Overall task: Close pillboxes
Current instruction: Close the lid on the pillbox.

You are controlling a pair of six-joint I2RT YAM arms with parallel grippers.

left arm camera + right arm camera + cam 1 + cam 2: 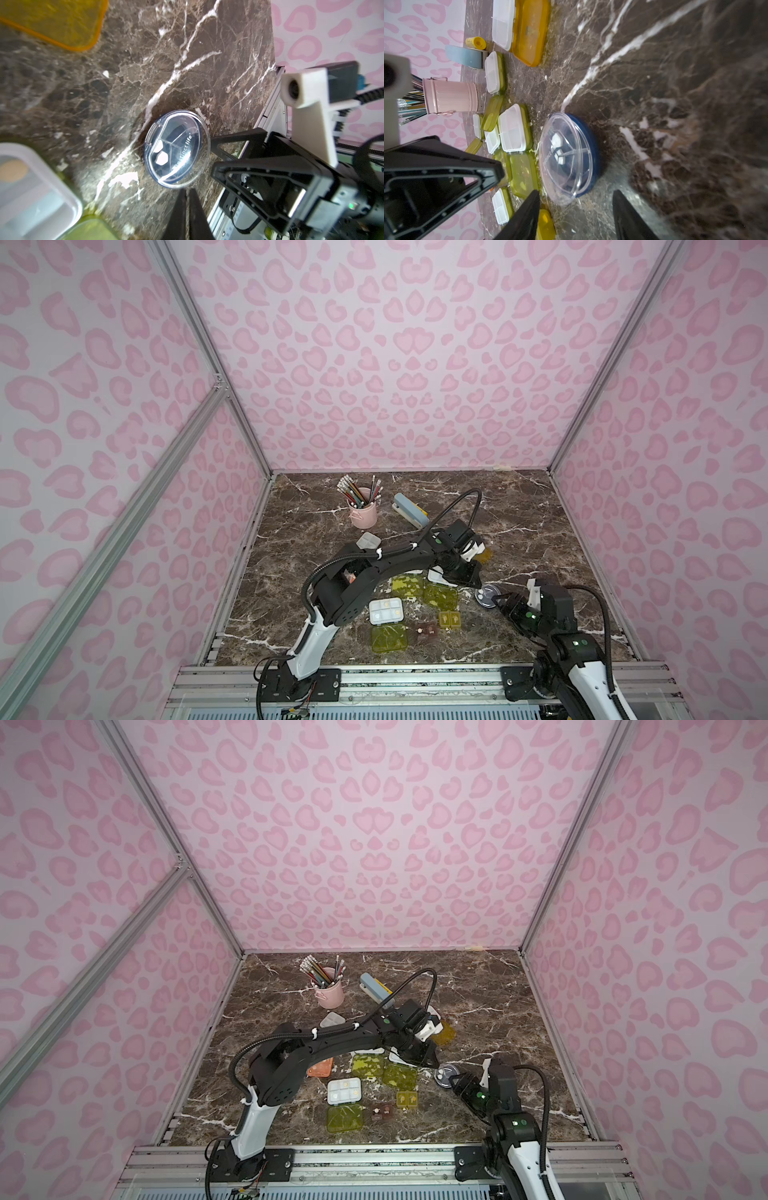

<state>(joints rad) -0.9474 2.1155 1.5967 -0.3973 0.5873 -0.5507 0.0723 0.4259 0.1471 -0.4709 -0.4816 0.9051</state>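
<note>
two sets of jaws meet at the round pillbox [486, 596], which sits on the table [540, 531] toward its right side. nearest, the right jaws stand released, spread apart at the box's near rim and gripping nothing. on the box's far side the left jaws are clenched on nothing, tips together just beside the clear lid. that lid stands ajar over the blue base, tilted up on one side. to do this well, the right jaws should probably brace the base while the clenched left tips press straight down near the lid's tab. the marble looks slick, and a slanted push could skate the box away.

counted near to far in the top views:
- one open white tray [386, 611] with its lime lid flat
- one brown case [426, 630]
- one yellow case [450, 620]
- one round box
- two more lime lids [409, 587]
- one salmon case [321, 1067]
- one amber-lidded box [484, 556]
- one pale closed case [368, 540]
- one stapler [409, 510]
- one pencil cup [364, 512]

others may hide under the left arm [374, 568].
</note>
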